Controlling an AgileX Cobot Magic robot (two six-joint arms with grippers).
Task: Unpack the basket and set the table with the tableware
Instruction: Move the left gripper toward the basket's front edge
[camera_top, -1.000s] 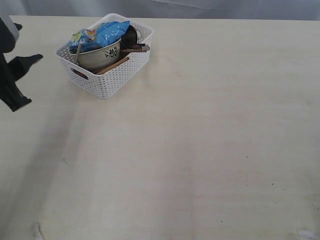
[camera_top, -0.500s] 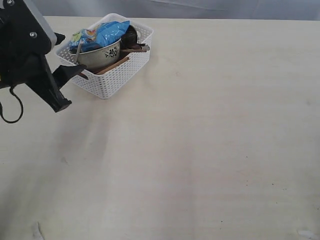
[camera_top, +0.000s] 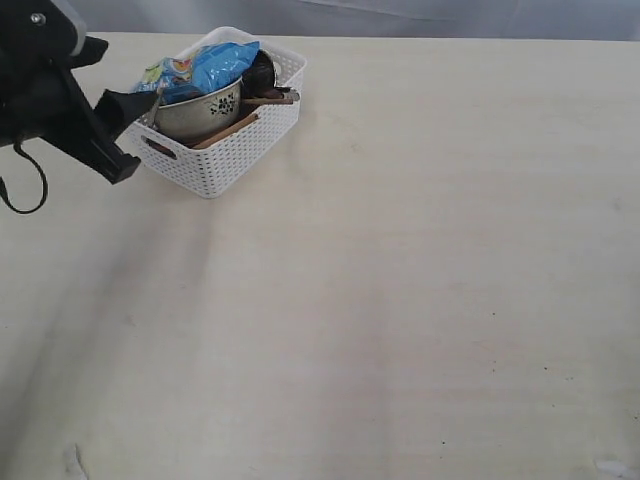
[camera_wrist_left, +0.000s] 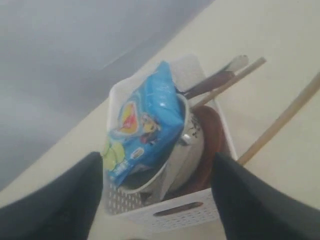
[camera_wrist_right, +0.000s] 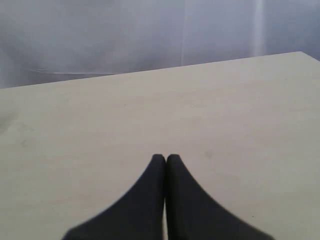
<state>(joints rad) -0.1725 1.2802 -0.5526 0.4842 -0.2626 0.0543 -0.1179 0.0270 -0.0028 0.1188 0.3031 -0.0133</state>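
right gripper (camera_wrist_right: 165, 159) with its two dark fingers (camera_wrist_right: 145, 200) pressed together tip to tip, holding nothing, above bare pale beige table (camera_wrist_right: 100, 115), the table's far edge meeting a grey-white backdrop (camera_wrist_right: 150, 35)

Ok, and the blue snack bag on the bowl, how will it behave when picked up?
The blue snack bag looks puffed and crinkly, so it is probably light and squashy. Its glossy film may slip. It lies loose over the bowl, so it likely lifts freely.
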